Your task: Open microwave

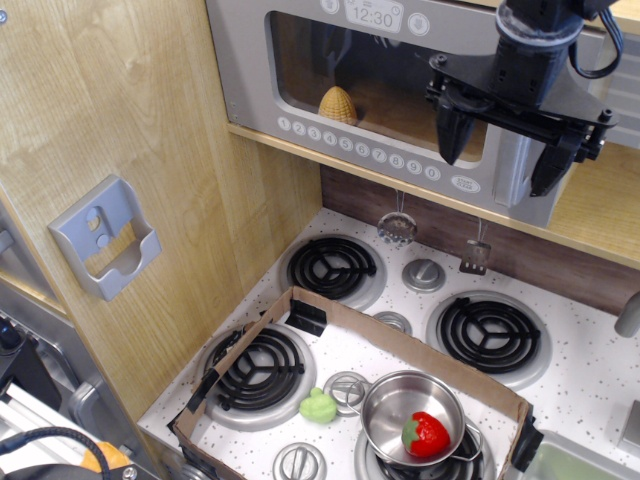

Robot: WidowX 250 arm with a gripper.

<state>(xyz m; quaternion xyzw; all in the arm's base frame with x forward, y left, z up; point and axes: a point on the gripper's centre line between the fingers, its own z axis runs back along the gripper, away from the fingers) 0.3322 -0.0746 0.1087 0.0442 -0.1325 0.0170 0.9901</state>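
The gripper [503, 158] sits at the upper right of the frame with its two black fingers [449, 135] spread wide apart and pointing downward. Nothing is held between them. The silver handle [512, 160] of the microwave [250, 60] shows in the gap between the fingers; from this view it cannot be told whether either finger touches it. The arm [535, 45] enters from the top right edge and runs down to a black crossbar that carries the fingers, the whole assembly tilted slightly down to the right.

The microwave fills the upper centre and upper right of the frame, set on a wooden shelf. Its door is shut. A yellow ridged object [338, 104] is visible through the window. A row of round white buttons runs below the window, and the clock display [372, 15] reads 12:30.

Below, on the stovetop [600, 370], a cardboard tray [400, 340] holds a metal pot [412, 412] containing a toy strawberry [426, 434].
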